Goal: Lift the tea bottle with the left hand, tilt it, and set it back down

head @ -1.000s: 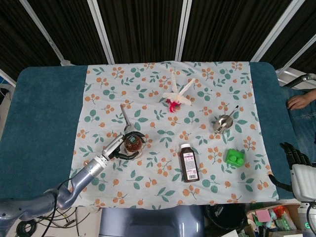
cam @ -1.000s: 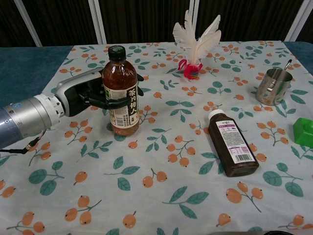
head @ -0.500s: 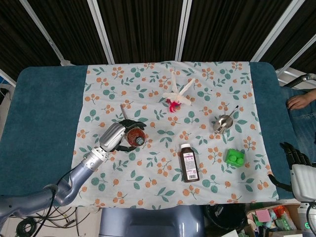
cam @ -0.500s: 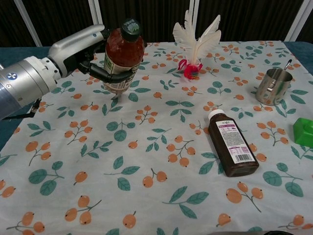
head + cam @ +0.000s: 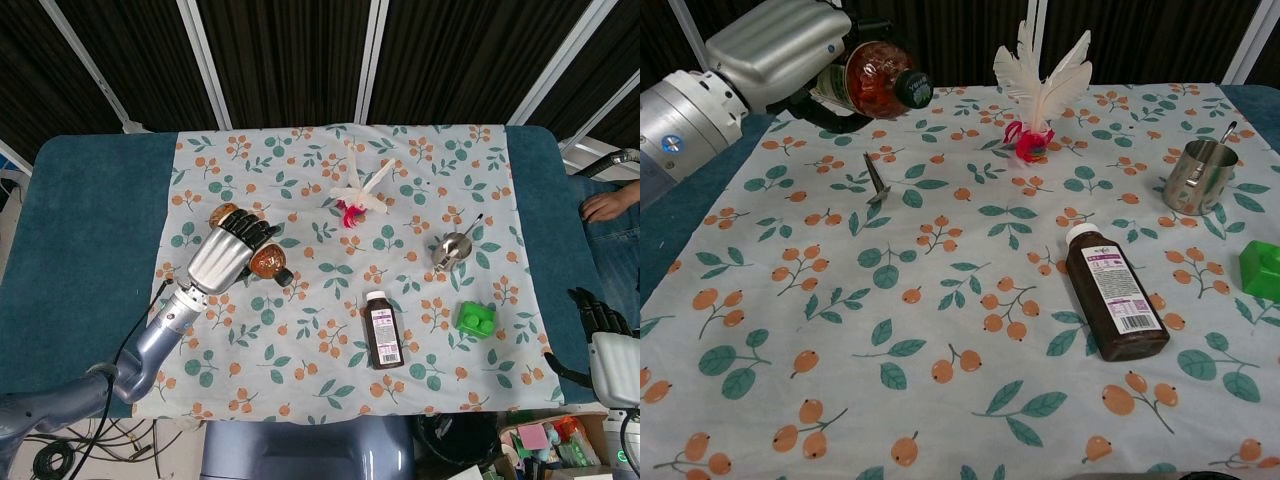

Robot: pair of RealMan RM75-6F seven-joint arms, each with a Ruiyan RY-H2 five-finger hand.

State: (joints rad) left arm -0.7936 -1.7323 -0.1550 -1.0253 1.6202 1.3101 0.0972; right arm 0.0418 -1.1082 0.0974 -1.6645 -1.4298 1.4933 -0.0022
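Note:
My left hand (image 5: 228, 256) (image 5: 780, 45) grips the tea bottle (image 5: 266, 263) (image 5: 875, 83), a clear bottle of amber tea with a dark cap and a white label. The bottle is in the air above the cloth, tipped far over, with its cap pointing right and slightly down. The silver back of the hand covers most of the bottle's body. My right hand (image 5: 598, 318) rests off the table's right edge in the head view, its dark fingers extended, nothing visible in it.
On the floral cloth (image 5: 960, 300) lie a metal clip (image 5: 875, 180), a white feather ornament (image 5: 1040, 75), a steel cup (image 5: 1198, 177), a brown medicine bottle on its side (image 5: 1115, 305) and a green block (image 5: 1262, 268). A person's hand (image 5: 608, 205) is at the far right.
The left hand lifted the tea bottle from standing on the cloth, carried it up and away, and tipped it from upright to nearly lying over. The right hand stayed still.

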